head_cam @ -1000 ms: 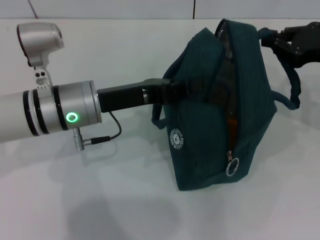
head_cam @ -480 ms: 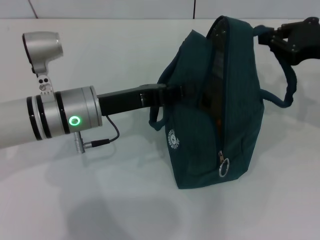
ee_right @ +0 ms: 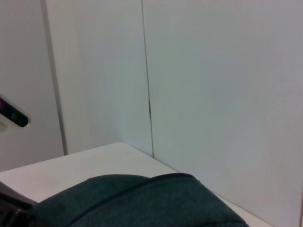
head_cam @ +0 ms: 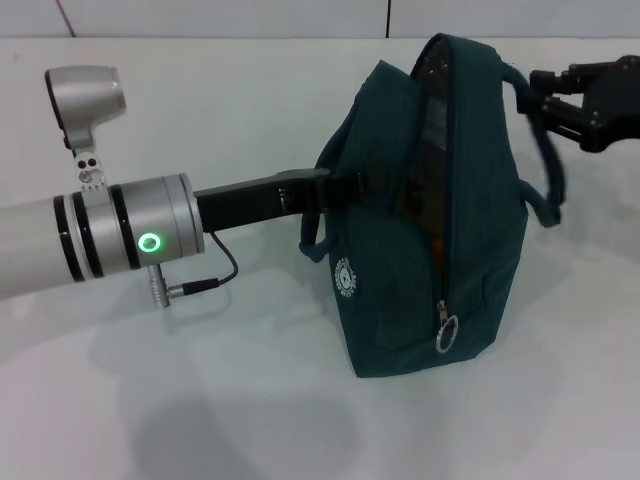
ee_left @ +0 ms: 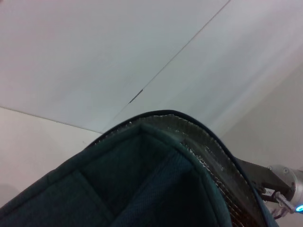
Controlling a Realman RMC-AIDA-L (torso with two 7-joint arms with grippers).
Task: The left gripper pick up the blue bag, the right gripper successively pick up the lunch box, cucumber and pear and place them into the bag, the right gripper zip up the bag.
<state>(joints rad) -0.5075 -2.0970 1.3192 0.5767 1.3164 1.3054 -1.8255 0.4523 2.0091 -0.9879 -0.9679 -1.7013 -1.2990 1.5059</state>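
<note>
The blue bag (head_cam: 420, 230) stands upright on the white table, its zipper partly open with the ring pull (head_cam: 447, 335) low on the near end. My left gripper (head_cam: 352, 185) reaches in from the left and is shut on the bag's side by the near handle. My right gripper (head_cam: 538, 96) hovers at the bag's upper right, fingers opening to let go of the far handle (head_cam: 548, 175). A bit of orange (head_cam: 437, 240) shows in the zipper gap. The lunch box, cucumber and pear are hidden. The bag's top edge (ee_left: 142, 161) fills the left wrist view, and its fabric (ee_right: 142, 198) shows in the right wrist view.
The white table (head_cam: 200, 400) extends in front of and to the left of the bag. My left forearm (head_cam: 120, 230) lies across the left half of the table. A pale wall (head_cam: 300, 15) runs behind the table's far edge.
The far handle, stretched toward the right gripper before, is dropping back toward the bag. The right gripper's fingers are opening to let go of the handle. The bag stands straighter than a second ago.
</note>
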